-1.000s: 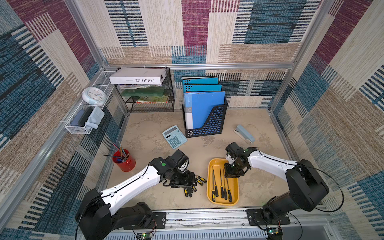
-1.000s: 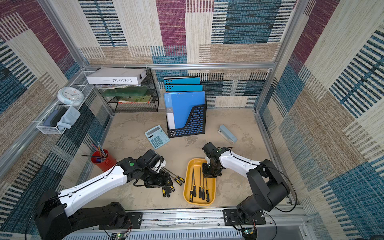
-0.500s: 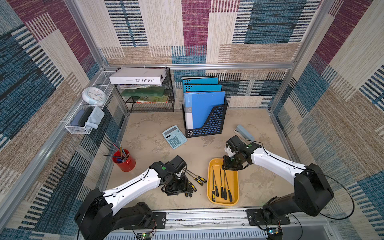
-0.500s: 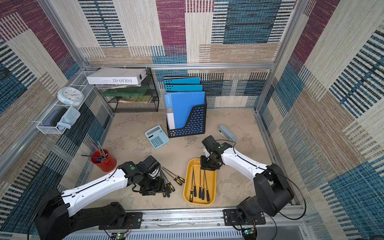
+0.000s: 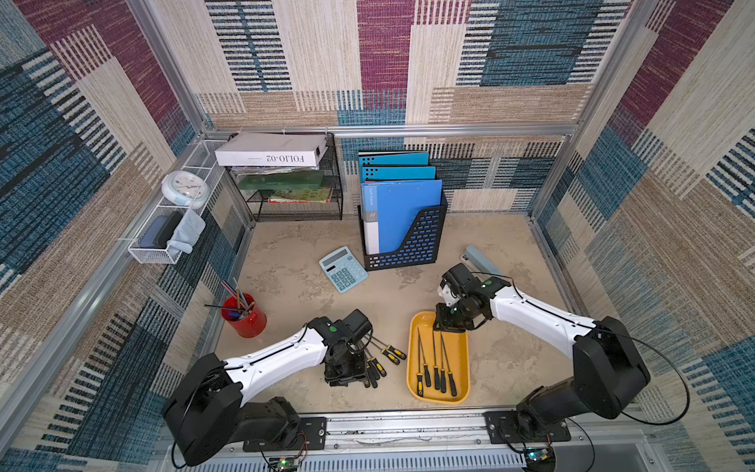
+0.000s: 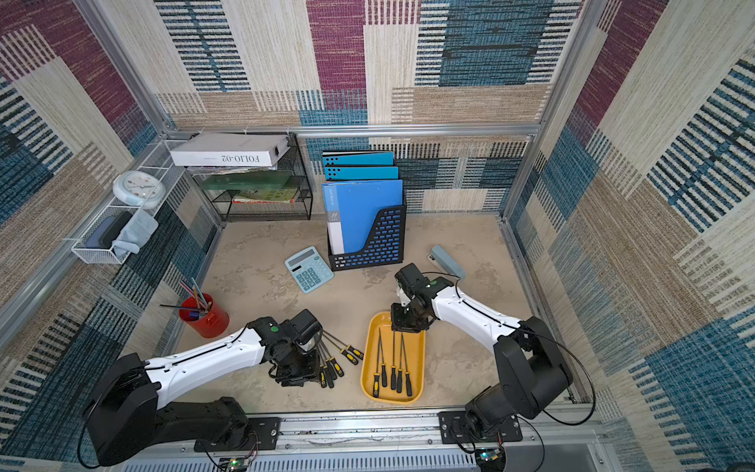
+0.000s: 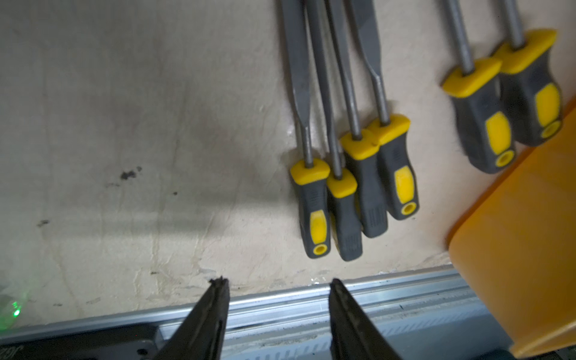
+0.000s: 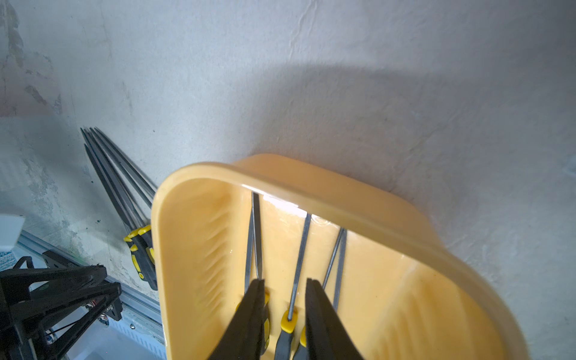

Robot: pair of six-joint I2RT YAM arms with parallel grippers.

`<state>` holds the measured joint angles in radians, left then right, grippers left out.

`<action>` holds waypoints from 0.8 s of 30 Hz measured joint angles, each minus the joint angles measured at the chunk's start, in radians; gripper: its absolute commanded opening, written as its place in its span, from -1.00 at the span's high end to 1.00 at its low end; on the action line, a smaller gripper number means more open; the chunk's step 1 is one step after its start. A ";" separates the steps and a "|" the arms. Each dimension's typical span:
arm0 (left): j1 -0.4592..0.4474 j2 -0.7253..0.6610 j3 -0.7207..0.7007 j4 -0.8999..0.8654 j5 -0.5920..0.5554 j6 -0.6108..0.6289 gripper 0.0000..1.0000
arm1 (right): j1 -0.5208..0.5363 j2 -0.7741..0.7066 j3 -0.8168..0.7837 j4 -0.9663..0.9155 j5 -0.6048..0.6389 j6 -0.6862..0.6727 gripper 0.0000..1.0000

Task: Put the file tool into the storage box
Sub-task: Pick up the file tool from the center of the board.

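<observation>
Six loose files (image 5: 378,359) lie on the table (image 5: 294,286) between the left claw (image 5: 347,374) and the tray (image 5: 461,351). In both top views they sit just at the claw's 3 o'clock, with the tray beyond them on the same line. The left arm is clearly the nearer one.

A bunch of four (image 7: 352,187) runs roughly 11 to 5, handles toward the front rail (image 5: 408,425). A pair (image 7: 505,109) slants closer to 10-to-4, its handles just beside the tray wall (image 7: 514,249).

In the wrist view the left claw (image 7: 278,282) stands spread and empty. The handles lie ahead of its tips, not between them, so it likely has to shift toward 3 o'clock and line up across a handle.

The four touch side by side, leaving little room to slip a finger in. The rail is close at 6 o'clock; bare table lies open at 9.

The right claw (image 8: 285,282) hangs over the tray's 12 o'clock end, slightly parted. It seems to pinch nothing; the stored files (image 5: 437,363) lie flat below.
</observation>
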<state>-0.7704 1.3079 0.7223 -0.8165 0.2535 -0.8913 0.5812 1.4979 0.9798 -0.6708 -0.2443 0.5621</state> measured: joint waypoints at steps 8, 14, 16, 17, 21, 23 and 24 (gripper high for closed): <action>-0.019 0.063 0.021 0.021 -0.034 -0.025 -0.03 | 0.000 0.000 -0.009 0.010 -0.005 -0.004 0.43; -0.039 0.113 0.036 0.035 -0.057 -0.034 0.00 | 0.000 0.000 -0.019 0.012 -0.011 -0.010 0.43; -0.043 0.122 0.037 0.038 -0.075 -0.044 0.04 | 0.000 0.000 -0.023 0.012 -0.012 -0.013 0.43; -0.044 0.128 0.037 0.038 -0.074 -0.044 0.08 | 0.000 0.000 -0.024 0.012 -0.012 -0.016 0.44; -0.050 0.156 0.042 0.071 -0.066 -0.048 0.16 | 0.000 0.000 -0.025 0.012 -0.018 -0.026 0.44; -0.051 0.170 0.046 0.066 -0.076 -0.048 0.19 | 0.000 0.000 -0.025 0.012 -0.019 -0.029 0.45; -0.050 0.180 0.047 0.052 -0.086 -0.050 0.23 | 0.000 0.000 -0.025 0.012 -0.019 -0.031 0.45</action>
<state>-0.8204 1.4876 0.7689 -0.7647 0.1677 -0.9409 0.5812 1.4982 0.9550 -0.6586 -0.2634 0.5312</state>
